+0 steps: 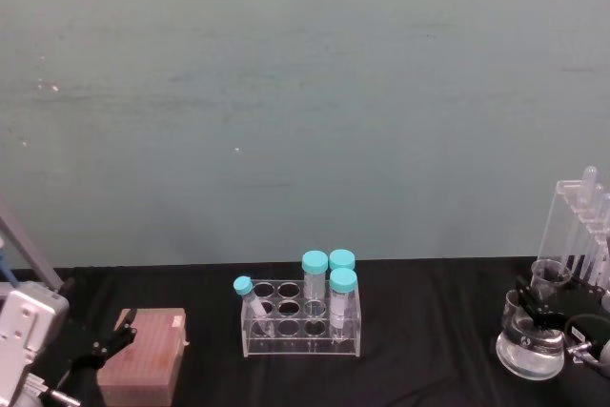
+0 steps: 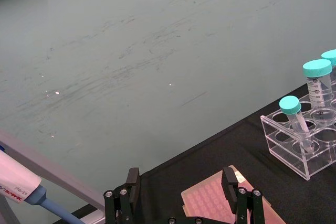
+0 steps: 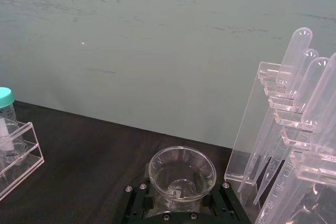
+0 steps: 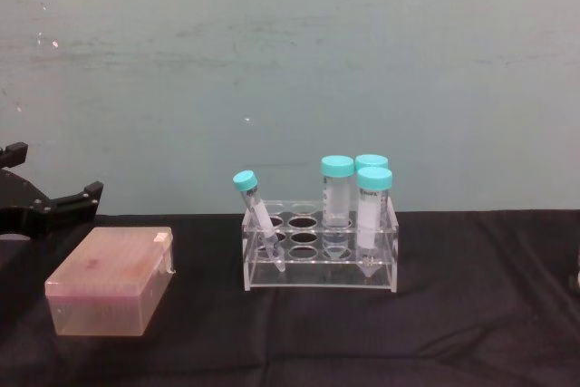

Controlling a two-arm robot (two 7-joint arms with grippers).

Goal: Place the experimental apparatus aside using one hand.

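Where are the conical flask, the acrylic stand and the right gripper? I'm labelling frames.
conical flask (image 1: 530, 348), head view, its glass body.
acrylic stand (image 3: 252, 124), right wrist view, its clear side panel.
right gripper (image 3: 181, 196), right wrist view, midway between its fingertips.

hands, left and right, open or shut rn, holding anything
Left hand: open, holding nothing, above the pink tip box.
Right hand: open around the small beaker, not clamped.

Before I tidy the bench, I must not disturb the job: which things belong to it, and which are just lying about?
Job:
conical flask
small beaker
acrylic stand
right pincer, at the flask

Lying about:
tube rack
pink tip box
left pincer, open
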